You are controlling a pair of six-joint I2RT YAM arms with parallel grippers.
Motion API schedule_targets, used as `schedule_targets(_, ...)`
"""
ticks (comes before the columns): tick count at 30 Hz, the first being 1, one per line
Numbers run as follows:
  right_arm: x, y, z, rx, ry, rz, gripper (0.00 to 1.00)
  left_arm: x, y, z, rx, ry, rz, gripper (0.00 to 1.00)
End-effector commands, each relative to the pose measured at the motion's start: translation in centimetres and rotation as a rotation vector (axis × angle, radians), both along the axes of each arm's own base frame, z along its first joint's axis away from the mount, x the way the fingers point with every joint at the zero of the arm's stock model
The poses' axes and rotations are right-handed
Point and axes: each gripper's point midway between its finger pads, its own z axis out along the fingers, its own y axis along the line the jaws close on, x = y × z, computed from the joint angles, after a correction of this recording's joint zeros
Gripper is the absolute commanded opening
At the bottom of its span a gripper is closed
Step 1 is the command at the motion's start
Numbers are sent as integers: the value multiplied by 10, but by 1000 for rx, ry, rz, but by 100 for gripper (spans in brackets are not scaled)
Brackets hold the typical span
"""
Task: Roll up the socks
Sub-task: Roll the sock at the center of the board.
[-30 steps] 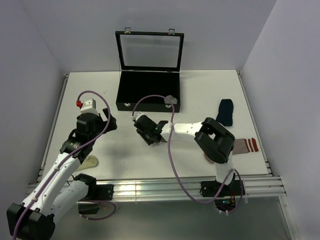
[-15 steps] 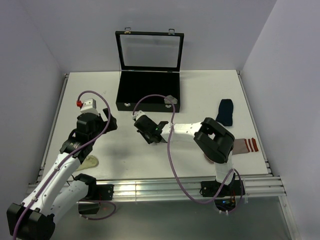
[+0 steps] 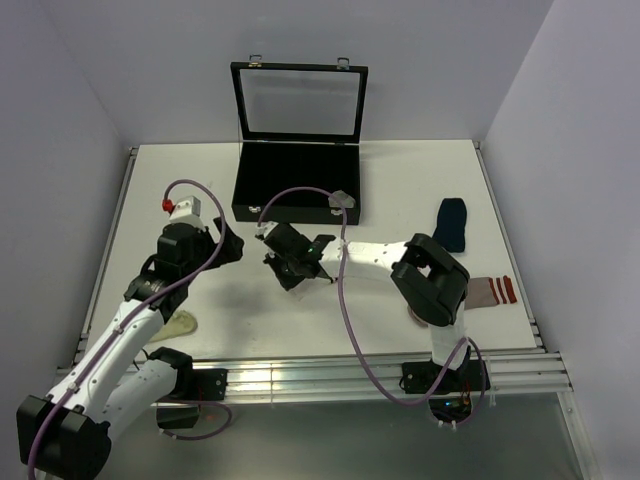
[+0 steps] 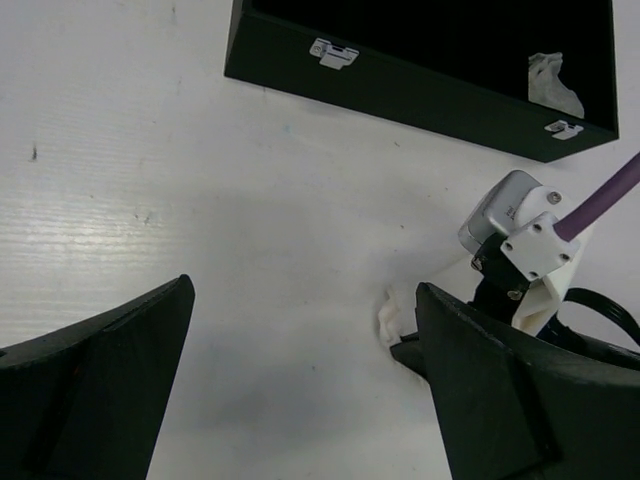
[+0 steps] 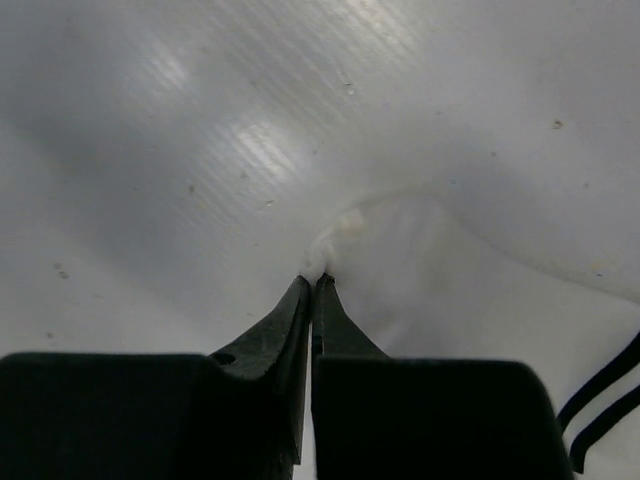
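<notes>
**From above:** The right pincer (image 3: 288, 268) reaches low over the white table (image 3: 400, 170). The left pincer (image 3: 228, 245) hangs close by on its left, and an open black case (image 3: 297, 185) stands just beyond the pair. The white sock it is working cannot be made out here against the tabletop. Two more socks wait well off to the right pincer's right: a navy sock (image 3: 451, 223), and nearer the arm bases a grey sock (image 3: 493, 291) with dark cuff stripes.

**Left wrist:** The left pincer (image 4: 300, 400) stands wide open with nothing between its fingers. Ahead and to its right, a small tuft of the white sock (image 4: 389, 322) pokes out beside the other arm's black fingers.

**Right wrist:** The right pincer (image 5: 314, 285) is closed tight, its tips nipping a small peak of the white sock (image 5: 450, 290). The sock spreads away to the pincer's right, soft and slightly puckered where it is pulled up and otherwise lying flat. Two black cuff stripes (image 5: 600, 400) show at its far end.

The step in hand looks like the start of the first roll, with the plain end of the sock gripped opposite the cuff. The next move probably calls for lifting that pinch and carrying it over toward the stripes. The open left pincer would likely have to pin the fabric so that it curls rather than slides.
</notes>
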Motion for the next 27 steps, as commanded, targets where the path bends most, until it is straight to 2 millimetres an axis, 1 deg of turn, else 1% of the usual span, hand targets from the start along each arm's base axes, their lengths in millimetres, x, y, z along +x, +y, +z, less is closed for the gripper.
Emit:
schedule_targets(1,-3,21,38,154,52,23,0,1,-14,4,-76,-5,-32,98)
schedule_targets(2,-6,23,41,180,76,38,0,-1,-16,1,-94,10,-29,97)
schedule_targets(3,-3,21,43,197,88,28,0,-2,-20,-2,-103,20,-38,97)
schedule_targets(6,-2,19,46,256,139,30,0,-7,-30,-9,-140,41,-57,95)
schedule_targets(7,-1,19,48,273,157,27,0,-8,-32,-10,-147,40,-57,94)
schedule_targets(9,-3,19,50,311,191,38,0,-13,-38,-17,-157,64,-69,94)
schedule_targets(11,2,15,51,337,209,25,0,-15,-42,-22,-167,78,-69,93)
schedule_targets(12,-2,15,52,357,240,34,0,-17,-45,-24,-170,83,-80,92)
schedule_targets(13,2,12,51,371,251,24,0,-18,-47,-26,-171,89,-84,91)
schedule_targets(16,0,9,49,417,306,28,0,-21,-51,-36,-172,115,-90,89)
schedule_targets(17,4,6,47,433,317,17,0,-22,-53,-40,-170,124,-93,89)
schedule_targets(19,5,3,43,445,338,12,0,-23,-54,-43,-169,132,-95,87)
schedule_targets(22,6,-2,37,483,381,2,0,-23,-59,-45,-175,136,-107,81)
schedule_targets(24,5,-7,34,522,430,-7,0,-23,-62,-46,-172,140,-118,79)
schedule_targets(27,9,-10,28,556,461,-14,0,-24,-67,-50,-162,154,-131,77)
